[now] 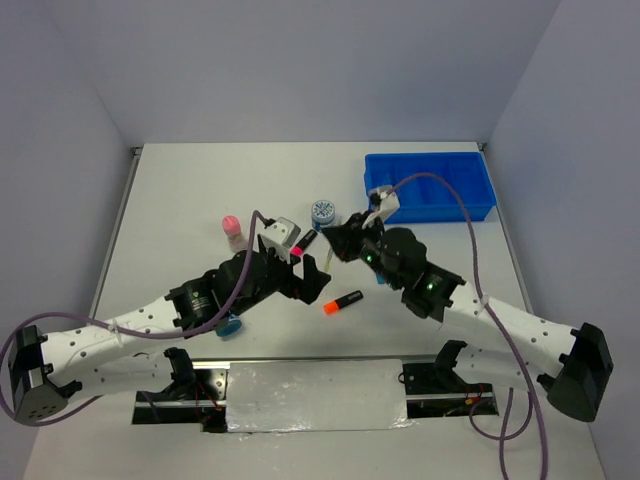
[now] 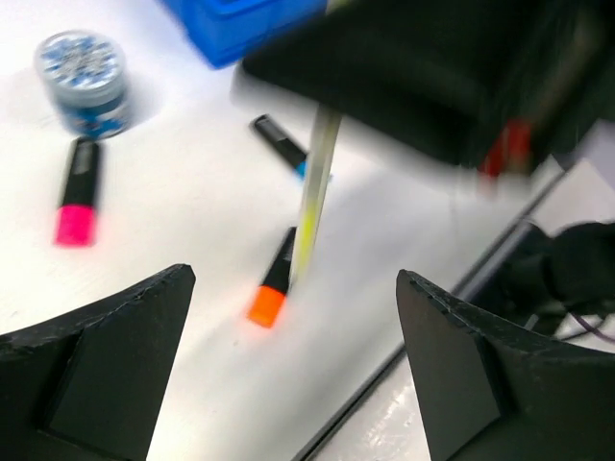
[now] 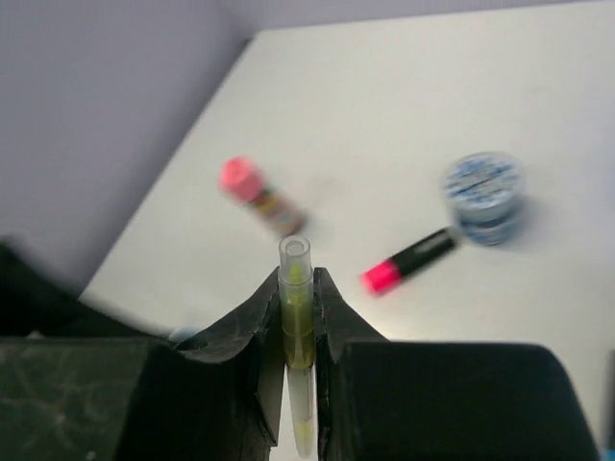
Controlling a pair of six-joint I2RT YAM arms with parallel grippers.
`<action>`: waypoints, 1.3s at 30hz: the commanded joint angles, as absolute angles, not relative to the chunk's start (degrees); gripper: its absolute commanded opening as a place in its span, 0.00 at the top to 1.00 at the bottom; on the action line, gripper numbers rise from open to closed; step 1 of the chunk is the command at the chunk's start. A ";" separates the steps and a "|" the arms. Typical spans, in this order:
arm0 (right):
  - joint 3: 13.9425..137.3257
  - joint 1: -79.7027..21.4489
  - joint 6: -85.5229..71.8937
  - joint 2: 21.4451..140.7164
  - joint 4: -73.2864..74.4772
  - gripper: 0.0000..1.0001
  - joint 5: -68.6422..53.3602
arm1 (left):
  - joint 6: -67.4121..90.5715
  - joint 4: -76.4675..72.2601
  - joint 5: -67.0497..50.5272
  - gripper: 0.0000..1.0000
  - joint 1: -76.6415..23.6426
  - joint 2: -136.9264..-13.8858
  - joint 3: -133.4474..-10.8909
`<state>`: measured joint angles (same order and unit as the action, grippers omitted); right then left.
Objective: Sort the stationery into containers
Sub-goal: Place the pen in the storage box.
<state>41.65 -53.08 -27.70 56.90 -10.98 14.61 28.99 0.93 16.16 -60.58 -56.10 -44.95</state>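
Observation:
My right gripper (image 3: 297, 283) is shut on a thin pale yellow pen (image 3: 297, 322) and holds it above the table; the pen also shows in the left wrist view (image 2: 315, 182). In the top view the right gripper (image 1: 342, 240) is near the table's middle, left of the bright blue tray (image 1: 430, 187). My left gripper (image 1: 316, 280) is open and empty, its fingers (image 2: 106, 355) wide apart above an orange-capped marker (image 2: 272, 285). A pink-capped marker (image 1: 303, 243), a round blue jar (image 1: 323, 212) and a pink-capped bottle (image 1: 233, 231) are on the table.
A blue-capped marker (image 2: 284, 145) lies beyond the orange one (image 1: 343, 302). A second blue jar (image 1: 230, 325) sits partly under the left arm. The two grippers are close together. The table's near edge with a metal strip (image 1: 310, 390) is on the near side of the orange marker.

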 commanded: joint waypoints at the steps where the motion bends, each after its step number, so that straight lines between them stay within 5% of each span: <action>1: 49.55 -43.11 -23.31 58.70 -0.54 1.00 17.31 | 33.56 11.05 25.48 0.01 -60.38 -57.47 -49.38; 10: 74.33 -25.68 -11.79 83.38 13.53 1.00 24.70 | 34.99 31.09 32.43 0.01 -60.29 -53.27 -53.43; 19: 99.62 -16.17 -7.30 109.91 19.85 1.00 20.39 | 35.86 31.55 35.15 0.01 -66.27 -45.18 -50.27; 28: 103.98 -14.24 -5.10 118.91 22.41 1.00 19.08 | 38.49 40.23 34.19 0.01 -66.62 -44.47 -54.74; 31: 102.75 -14.15 -5.36 119.00 22.41 0.95 17.84 | 38.85 44.20 34.89 0.01 -66.62 -43.33 -56.77; 37: 100.81 -14.06 -7.29 117.60 23.02 0.60 17.58 | 37.28 47.57 38.33 0.01 -66.62 -37.55 -55.30; 39: 102.39 -14.06 -7.73 117.69 25.03 0.57 18.45 | 35.51 44.30 35.16 0.01 -66.53 -36.39 -54.67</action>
<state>101.16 -14.24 -6.92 119.09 23.20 17.78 37.54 46.24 35.86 -66.30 -38.61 -54.83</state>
